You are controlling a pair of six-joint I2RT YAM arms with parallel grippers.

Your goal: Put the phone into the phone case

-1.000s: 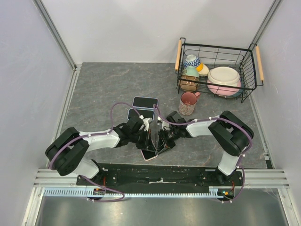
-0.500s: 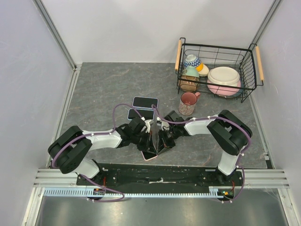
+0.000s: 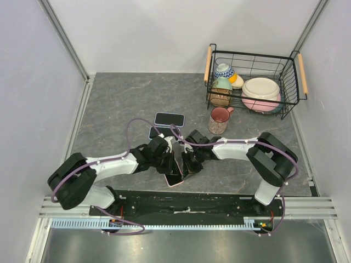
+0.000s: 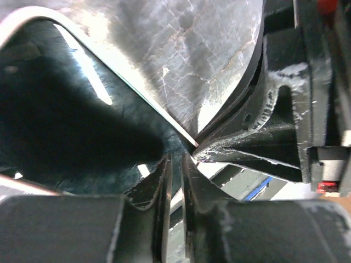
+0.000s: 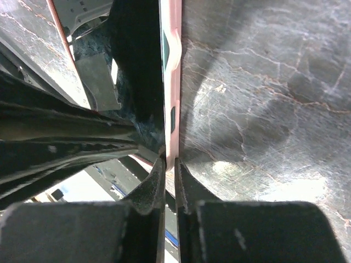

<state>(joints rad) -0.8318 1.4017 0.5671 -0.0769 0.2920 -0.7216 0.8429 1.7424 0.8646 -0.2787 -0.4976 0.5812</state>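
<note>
My right gripper [image 5: 169,162] is clamped on the one pink case [image 5: 174,66]. Whether my left gripper [image 4: 175,161] grips anything, I cannot tell. Two phones [image 3: 169,119] lie at mid-frame, with one mug [image 3: 219,119] to their right.

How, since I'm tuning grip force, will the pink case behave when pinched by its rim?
Probably flexible: the case looks thin edge-on, with cutouts along its rim. Likely light, as the right gripper holds it by a narrow pinch. It may twist.
</note>
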